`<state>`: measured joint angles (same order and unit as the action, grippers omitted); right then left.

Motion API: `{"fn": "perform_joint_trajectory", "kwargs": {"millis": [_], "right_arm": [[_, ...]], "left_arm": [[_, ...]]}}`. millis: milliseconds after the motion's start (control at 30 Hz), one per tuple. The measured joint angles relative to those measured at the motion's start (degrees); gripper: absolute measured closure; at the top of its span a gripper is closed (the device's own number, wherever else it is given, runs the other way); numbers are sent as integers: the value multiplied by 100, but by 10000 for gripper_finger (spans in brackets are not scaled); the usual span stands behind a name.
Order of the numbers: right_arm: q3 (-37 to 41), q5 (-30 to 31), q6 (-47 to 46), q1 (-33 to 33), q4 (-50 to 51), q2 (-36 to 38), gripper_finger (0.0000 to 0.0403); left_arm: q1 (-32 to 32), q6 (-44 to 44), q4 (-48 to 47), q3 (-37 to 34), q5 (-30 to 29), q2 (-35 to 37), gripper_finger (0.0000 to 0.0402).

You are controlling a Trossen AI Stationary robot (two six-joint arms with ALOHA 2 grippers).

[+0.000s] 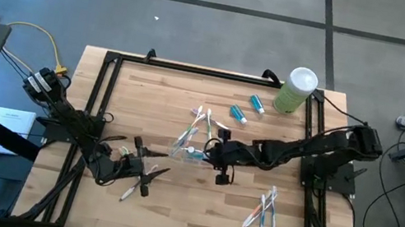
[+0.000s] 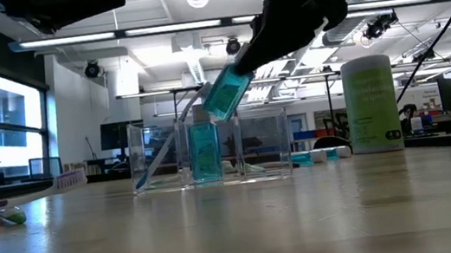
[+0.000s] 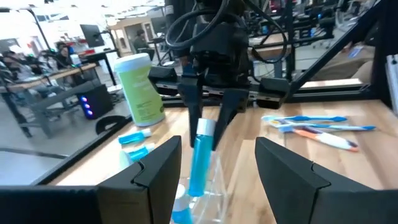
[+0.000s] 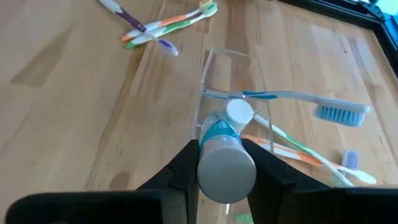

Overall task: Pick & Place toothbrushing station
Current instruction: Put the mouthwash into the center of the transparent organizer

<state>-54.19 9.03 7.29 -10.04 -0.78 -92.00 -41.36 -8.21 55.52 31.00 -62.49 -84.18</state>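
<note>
High view, desk: a wooden desk (image 1: 168,216) with a black frame round it.
High view, cup: the clear cup (image 1: 185,147) sits near the middle of the desk. It has brushes leaning in it.
High view, right gripper: the right gripper (image 1: 204,154) is just beside the cup, on its right, clamped on a blue tube (image 1: 194,151).
High view, left gripper: the left gripper (image 1: 152,173) is near the cup, on its left and a bit nearer. Its fingers are wide apart and hold nothing.
High view, other things: two more blue tubes (image 1: 247,109) lie on the far side. A tall green canister (image 1: 296,91) lies at the far right corner. Three loose toothbrushes (image 1: 265,211) lie at the near right.
Low view, cup: the clear cup (image 2: 263,143) stands on the desk (image 2: 239,229). One blue tube (image 2: 204,151) stands up inside it, and a brush leans inside too.
Low view, held tube: a second blue tube (image 2: 225,93) is tilted above the cup's open top, held from above by the right gripper (image 2: 254,44).
Low view, canister: the green canister (image 2: 370,104) is to the right of the cup, farther back.
Left wrist view: the left gripper's two fingers (image 3: 155,177) stand wide apart. Past them the right gripper (image 3: 208,118) holds the blue tube (image 3: 200,165) over the cup (image 3: 214,193).
Right wrist view: the right gripper (image 4: 227,163) is clamped on the tube (image 4: 225,165), with its flat end facing us. Below it the cup (image 4: 233,78) holds a white-capped tube (image 4: 239,113), a blue-head brush (image 4: 292,96) and an orange and green brush (image 4: 298,152).
</note>
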Motion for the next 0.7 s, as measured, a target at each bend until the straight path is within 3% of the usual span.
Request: {"fn": "perform_joint_trajectory", "kwargs": {"millis": [233, 700], "right_arm": [[-4, -464, 136, 209, 6, -219, 318], [0, -802, 352, 413, 3, -213, 317]], "left_arm": [[0, -180, 0, -1, -233, 0, 201], [122, -540, -22, -2, -370, 0, 201]]}}
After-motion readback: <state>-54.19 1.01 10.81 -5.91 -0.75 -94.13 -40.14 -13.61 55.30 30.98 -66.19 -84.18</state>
